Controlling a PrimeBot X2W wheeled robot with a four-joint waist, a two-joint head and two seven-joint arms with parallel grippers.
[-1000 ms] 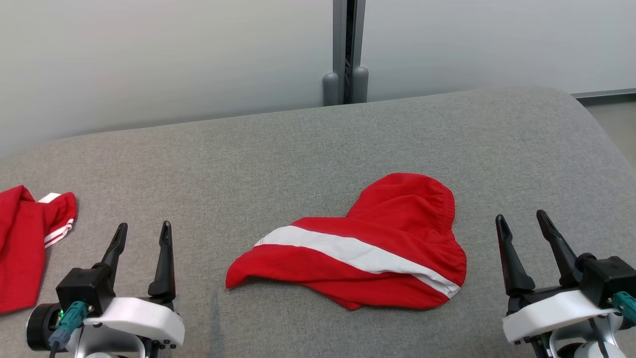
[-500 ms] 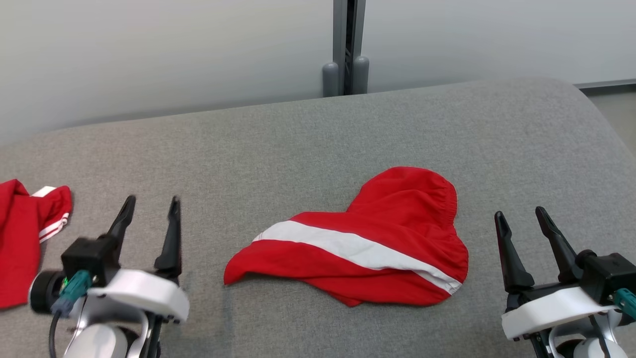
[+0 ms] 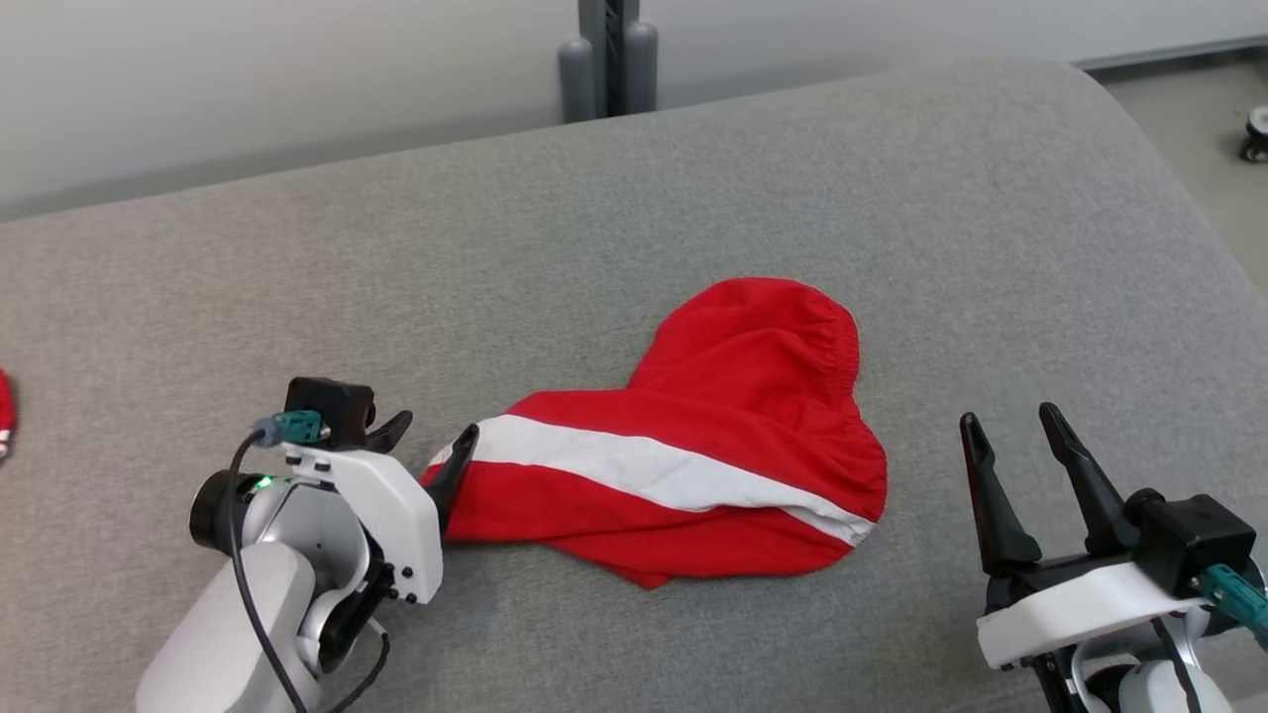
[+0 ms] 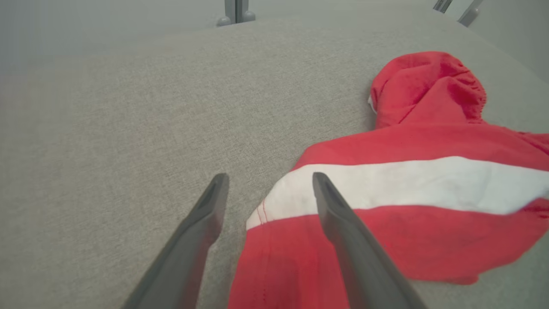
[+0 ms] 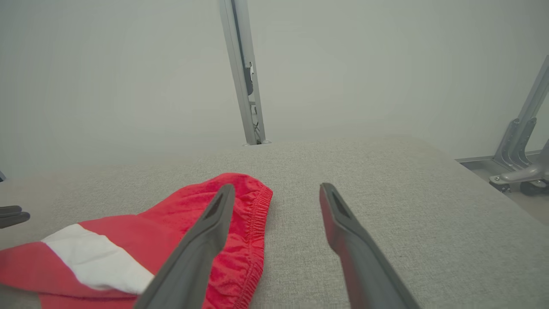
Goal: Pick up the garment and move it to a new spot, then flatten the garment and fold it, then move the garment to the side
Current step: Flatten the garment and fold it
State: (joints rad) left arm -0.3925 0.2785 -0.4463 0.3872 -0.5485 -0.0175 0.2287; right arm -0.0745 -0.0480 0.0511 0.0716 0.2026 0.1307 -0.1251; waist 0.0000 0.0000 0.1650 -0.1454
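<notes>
The garment [image 3: 693, 446], red shorts with a white stripe [image 3: 654, 470], lies crumpled in the centre of the head view on the grey bench [image 3: 297, 257]. Its gathered waistband [image 3: 842, 342] is at the upper right of the heap, and a hem corner [image 4: 257, 216] points to the lower left

The left tool [image 3: 434, 429] sits left of centre in the head view, spread wide and holding nothing. In the left wrist view it straddles that hem corner, one finger over bare bench and the other over the cloth. Whether the tips touch the fabric I cannot tell. The right tool [image 3: 1007, 416] stands at the lower right of the head view, also spread wide and empty, near the heap but clear of it

The shorts look light, thin and limp. They should sag from any single hold and fold on themselves, so one pinch will lift them but will not spread them. Several layers are stacked at the lower edge, and a shallow bite may catch only the top one. The bench cover looks grippy, so dragging would likely bunch the cloth; lifting clear seems safer

The hem corner at the stripe's end suits the left tool. The elastic waistband is thicker and firmer, a surer bite for the right tool when flattening
</notes>
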